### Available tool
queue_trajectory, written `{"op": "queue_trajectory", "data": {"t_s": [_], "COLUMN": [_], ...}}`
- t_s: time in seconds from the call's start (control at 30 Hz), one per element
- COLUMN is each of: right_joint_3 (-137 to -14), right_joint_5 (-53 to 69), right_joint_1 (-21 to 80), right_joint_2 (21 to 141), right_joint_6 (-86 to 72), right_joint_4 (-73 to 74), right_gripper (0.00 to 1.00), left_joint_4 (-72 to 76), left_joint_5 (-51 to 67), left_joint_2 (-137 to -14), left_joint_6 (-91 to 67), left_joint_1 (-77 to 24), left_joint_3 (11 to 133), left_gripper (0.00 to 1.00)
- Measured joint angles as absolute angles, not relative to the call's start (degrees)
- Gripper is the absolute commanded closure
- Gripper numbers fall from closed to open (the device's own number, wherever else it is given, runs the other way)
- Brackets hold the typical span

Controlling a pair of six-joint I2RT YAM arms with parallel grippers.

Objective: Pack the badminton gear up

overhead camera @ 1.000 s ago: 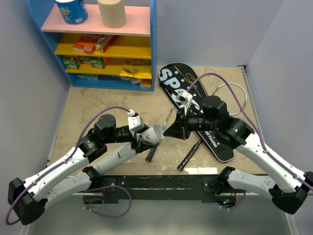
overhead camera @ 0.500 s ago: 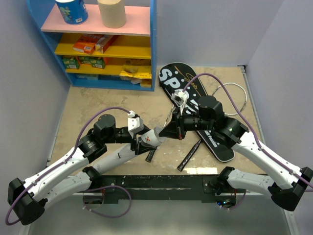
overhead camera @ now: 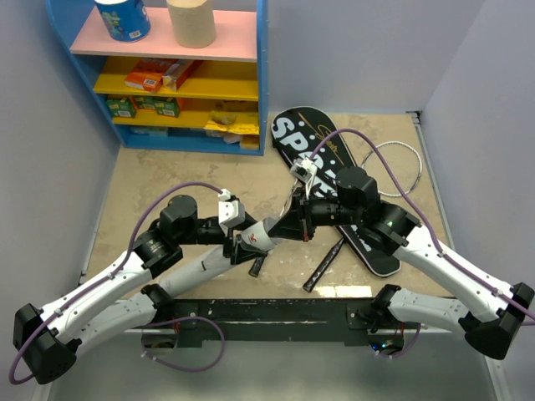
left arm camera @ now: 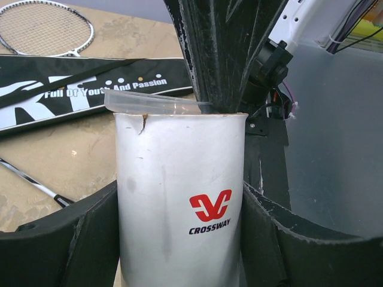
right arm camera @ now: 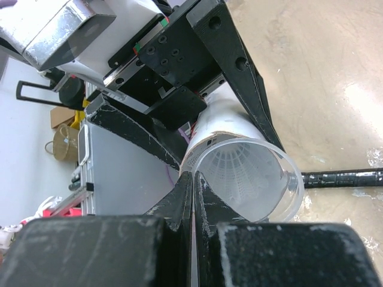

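My left gripper (overhead camera: 257,239) (left arm camera: 179,239) is gripping the long white tube (overhead camera: 251,241) (left arm camera: 179,191) and holds it off the table. A clear lid (left arm camera: 149,103) (right arm camera: 254,179) sits tilted on the tube's open end, and white mesh shows inside. My right gripper (overhead camera: 289,224) (right arm camera: 193,176) is shut, pinching that lid's rim. The black SPORT bag (overhead camera: 292,134) (left arm camera: 90,84) lies flat behind. A white racket head (overhead camera: 399,157) (left arm camera: 45,27) lies beside the bag. Two black handles (overhead camera: 324,269) (overhead camera: 258,265) lie near the front edge.
A blue shelf unit (overhead camera: 261,75) stands at the back left with small coloured boxes (overhead camera: 146,79) on its shelves. A blue roll (overhead camera: 123,18) and a tan roll (overhead camera: 191,22) stand on top. Grey walls close in both sides.
My right gripper has moved left with the clear lid until it meets the tube's open end. The left gripper has held the tube nearly still.
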State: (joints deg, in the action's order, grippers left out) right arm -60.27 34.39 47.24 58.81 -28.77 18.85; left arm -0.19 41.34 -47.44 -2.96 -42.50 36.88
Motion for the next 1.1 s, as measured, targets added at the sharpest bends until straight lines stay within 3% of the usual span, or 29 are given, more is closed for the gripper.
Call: {"op": "queue_trajectory", "data": {"t_s": [0.7,0.97,1.1], "right_joint_3": [-58.87,-57.23,-55.83], "right_joint_5": [35.79,37.1,38.26], "right_joint_1": [48.21,48.99,49.25], "right_joint_2": [58.24,58.08,58.04], "right_joint_6": [-30.72,-32.67,-34.61], "right_joint_4": [16.05,12.64,9.61], "right_gripper": [1.0,0.61,0.54], "left_joint_4": [-0.14,-0.93,-2.11], "left_joint_5": [41.36,41.6,41.54], "left_joint_2": [-47.44,-47.29,-47.22], "left_joint_6": [-2.96,-2.94,-2.92], "left_joint_1": [-42.5,-42.5,-42.44], "left_joint_3": [36.88,36.86,36.86], "left_gripper": [0.92,0.91,0.91]}}
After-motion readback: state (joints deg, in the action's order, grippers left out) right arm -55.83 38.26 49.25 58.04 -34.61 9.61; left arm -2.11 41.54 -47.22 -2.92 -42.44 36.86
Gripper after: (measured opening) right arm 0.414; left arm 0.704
